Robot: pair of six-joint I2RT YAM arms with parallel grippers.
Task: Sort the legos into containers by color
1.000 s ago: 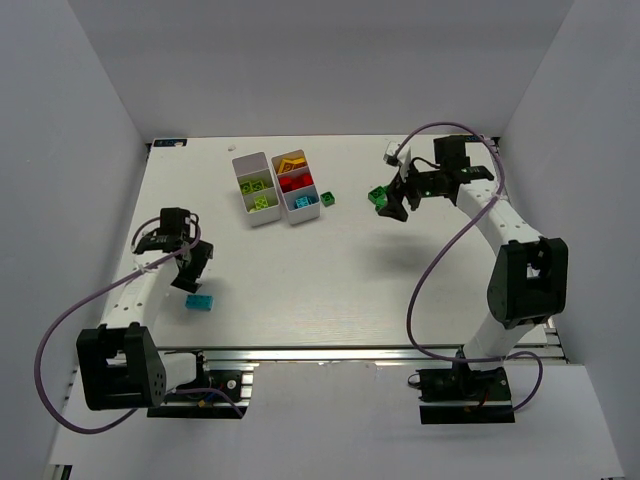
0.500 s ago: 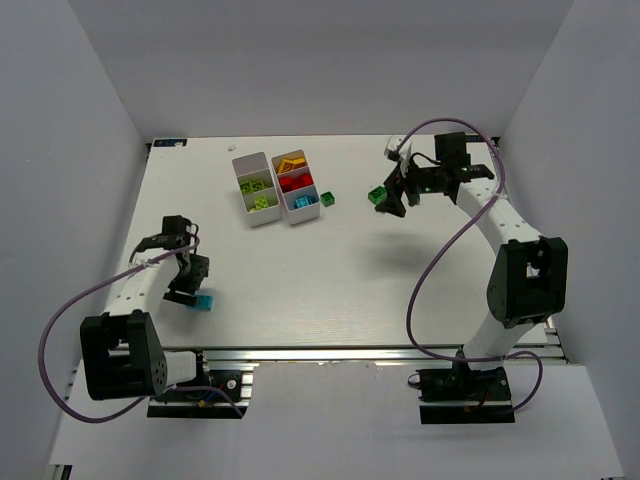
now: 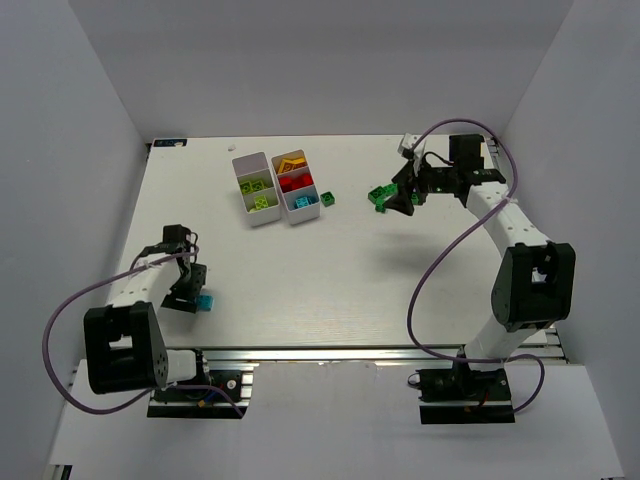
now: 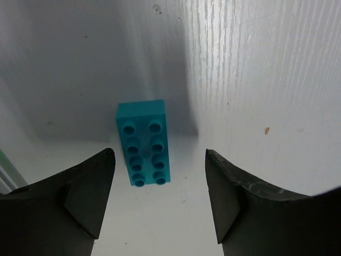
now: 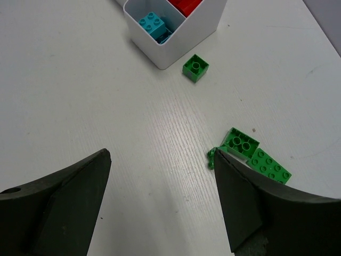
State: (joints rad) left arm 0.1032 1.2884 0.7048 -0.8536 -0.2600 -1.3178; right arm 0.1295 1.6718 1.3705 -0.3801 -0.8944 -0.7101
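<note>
A cyan lego (image 4: 144, 143) lies flat on the table, studs up, just ahead of my open left gripper (image 4: 159, 154) and a little left of its centre line. In the top view the left gripper (image 3: 184, 291) is right beside this lego (image 3: 204, 301). My right gripper (image 5: 161, 154) is open and empty. Three dark green legos (image 5: 241, 142) lie on the table below the raised gripper (image 5: 256, 202). They also show in the top view (image 3: 379, 196) beside the right gripper (image 3: 397, 197). A small dark green lego (image 5: 195, 67) lies by the right tray (image 5: 181, 45).
Two white trays stand side by side at the back. The left tray (image 3: 250, 158) holds lime green legos (image 3: 260, 200). The right tray (image 3: 304, 213) holds yellow and orange, red, and cyan legos, one color per compartment. White walls close in the table on both sides.
My left gripper has moved toward the near edge and now stands over the cyan lego. My right gripper has shifted slightly back and right, and the dark green legos lie below it.
</note>
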